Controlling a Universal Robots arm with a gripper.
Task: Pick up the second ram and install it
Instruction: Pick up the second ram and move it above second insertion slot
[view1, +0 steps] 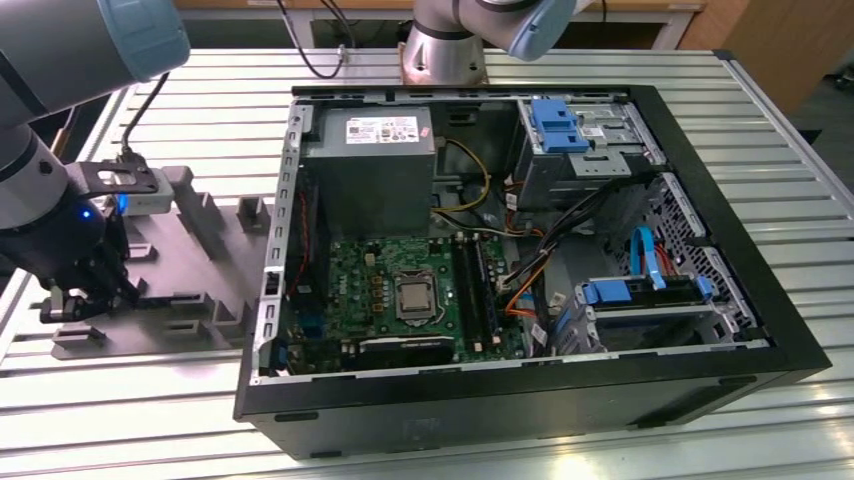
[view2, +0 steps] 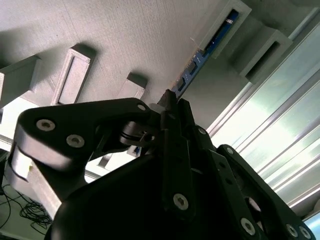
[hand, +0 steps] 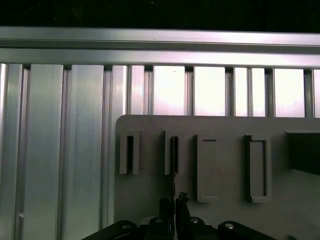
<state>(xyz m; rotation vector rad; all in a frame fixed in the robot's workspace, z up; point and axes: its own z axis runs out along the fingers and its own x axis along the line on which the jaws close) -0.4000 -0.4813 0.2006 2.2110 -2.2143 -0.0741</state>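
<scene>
At the exterior view's left, the black gripper (view1: 74, 305) hangs over the grey moulded plastic tray (view1: 187, 260) on the ribbed metal bench (view1: 134, 410). In the second wrist view its fingers (view2: 172, 135) pinch the second ram (view2: 196, 62), a thin blue-black stick, far end hidden in a tray slot.

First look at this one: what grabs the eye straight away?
The open computer case lying on the slatted table, motherboard exposed, dominates the exterior view. At that view's left, the gripper hangs low over the grey tray. In the second wrist view it is shut on the second ram, whose far end sits in a tray block's slot.
</scene>
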